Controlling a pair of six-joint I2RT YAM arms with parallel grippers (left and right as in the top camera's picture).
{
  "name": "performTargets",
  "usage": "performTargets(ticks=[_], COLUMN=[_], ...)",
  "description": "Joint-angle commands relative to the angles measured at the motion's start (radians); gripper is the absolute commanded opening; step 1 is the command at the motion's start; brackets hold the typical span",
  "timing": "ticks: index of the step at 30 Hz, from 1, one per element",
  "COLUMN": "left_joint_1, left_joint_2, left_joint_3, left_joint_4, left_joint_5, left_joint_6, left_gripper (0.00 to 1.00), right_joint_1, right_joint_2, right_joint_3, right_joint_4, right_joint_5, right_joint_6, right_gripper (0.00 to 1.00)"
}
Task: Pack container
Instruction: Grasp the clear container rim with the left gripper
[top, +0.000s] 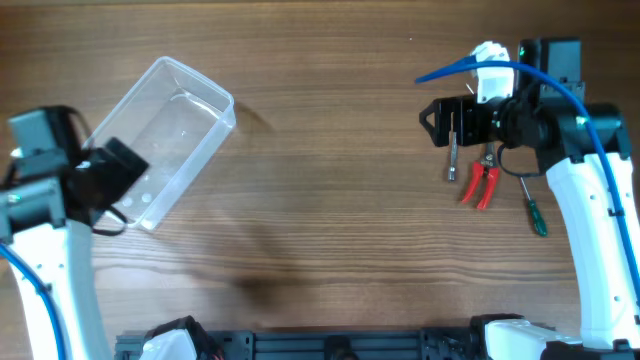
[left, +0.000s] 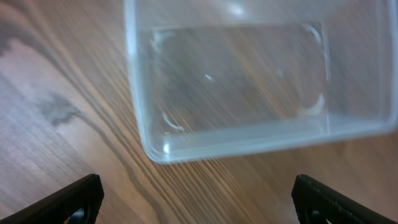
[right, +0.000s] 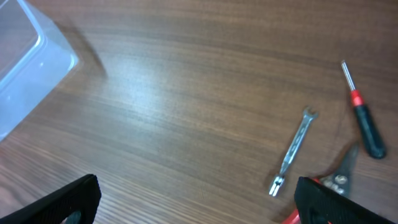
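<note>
The container (top: 172, 130) is a clear, empty plastic tub lying at an angle on the left of the table. It fills the top of the left wrist view (left: 249, 81), and its corner shows in the right wrist view (right: 25, 62). My left gripper (top: 118, 168) is open and empty by the tub's near end (left: 202, 205). My right gripper (top: 436, 120) is open and empty (right: 199, 205) above the table, just left of the tools. A silver wrench (top: 452, 160) (right: 293, 152), red-handled pliers (top: 480, 186) (right: 341, 179) and a screwdriver (top: 534, 212) (right: 365, 124) lie on the right.
The wooden table (top: 330, 200) stretches between the tub and the tools. A blue cable (top: 560, 85) runs along the right arm. A black rail (top: 330, 345) lines the table's front edge.
</note>
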Motion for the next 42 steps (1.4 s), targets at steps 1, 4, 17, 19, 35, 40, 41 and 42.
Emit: performTargets(ticks=[1,4,17,19,35,40,41,42], left_joint_1=[0.164,0.223,0.230,0.230,0.230,0.230,0.230,0.230], left_joint_2=[0.073,0.141,0.506,0.548,0.592,0.592,0.592,0.592], left_joint_3=[0.027,0.026,0.023,0.023,0.023,0.023,0.023,0.023], left_joint_4=[0.024,0.053,0.244,0.248,0.228,0.224,0.224,0.225], left_joint_5=[0.045,0.044,0.098,0.111,0.150,0.150,0.150,0.150], left_joint_6=[-0.013,-0.011,0.078,0.077,0.077,0.077,0.077,0.077], left_gripper=[1.00,1.00,0.99,0.95,0.25,0.13,0.10,0.04], right_joint_1=[0.004,0.004,0.004,0.004,0.004,0.004,0.004,0.004], right_joint_2=[0.045,0.071,0.080,0.080,0.079,0.079,0.079,0.079], right_joint_3=[0.031,0.031,0.031,0.031,0.031,0.031,0.031,0.031], right_joint_4=[-0.016,-0.029,-0.034,-0.033,-0.034,-0.035,-0.035,-0.035], right_joint_5=[0.028,0.028,0.028,0.028,0.028,0.028,0.028,0.028], right_joint_6=[0.010,0.009,0.011,0.014,0.041,0.041,0.041,0.041], right_gripper=[1.00,1.00,1.00,1.00,0.92,0.91,0.91,0.92])
